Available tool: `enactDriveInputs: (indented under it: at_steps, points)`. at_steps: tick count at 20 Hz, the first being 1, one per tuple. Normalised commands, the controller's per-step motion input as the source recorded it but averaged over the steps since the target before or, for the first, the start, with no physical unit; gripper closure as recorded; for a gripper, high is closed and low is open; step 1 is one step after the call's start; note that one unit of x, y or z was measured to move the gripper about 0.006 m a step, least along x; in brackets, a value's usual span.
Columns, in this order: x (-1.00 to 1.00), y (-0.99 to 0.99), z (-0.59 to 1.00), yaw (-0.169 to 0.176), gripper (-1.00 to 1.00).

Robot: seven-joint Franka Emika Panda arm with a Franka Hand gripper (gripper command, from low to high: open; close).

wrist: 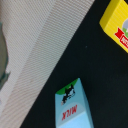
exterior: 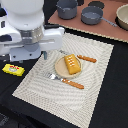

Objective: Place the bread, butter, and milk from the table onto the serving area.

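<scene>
The bread point(exterior: 72, 64), an orange-brown loaf with pale dots, lies on the round tan plate point(exterior: 61, 69) on the beige woven placemat point(exterior: 75, 97). The butter point(exterior: 13, 69), a flat yellow packet, lies on the black table off the mat's edge at the exterior view's left; it also shows in the wrist view point(wrist: 117, 25). The milk point(wrist: 74, 107), a white and light-blue carton, stands on the black table beside the mat's edge point(wrist: 40, 50); the arm hides it in the exterior view. My gripper point(exterior: 31, 50) hangs over that spot. One of its finger tips shows.
An orange-handled fork point(exterior: 66, 81) and knife point(exterior: 85, 58) flank the plate. A brown board point(exterior: 107, 29) with grey pots point(exterior: 92, 15) stands at the back. A tan bowl point(exterior: 123, 17) sits at the exterior view's far right.
</scene>
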Motion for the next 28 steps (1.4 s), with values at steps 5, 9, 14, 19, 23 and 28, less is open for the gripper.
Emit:
enactDriveInputs:
  at_steps: [5, 9, 14, 19, 23, 28]
  points:
    - [-0.88, 0.0, -0.25, 0.055, -1.0]
    - [-0.89, 0.0, -0.26, 0.057, -1.0]
    - [-0.83, 0.0, -0.26, 0.082, -1.0]
    - [-0.75, 0.09, -0.22, 0.117, -1.0]
    - [-0.59, 0.18, -0.15, 0.154, -1.0]
    - [-0.54, 0.12, -0.28, 0.158, -1.0]
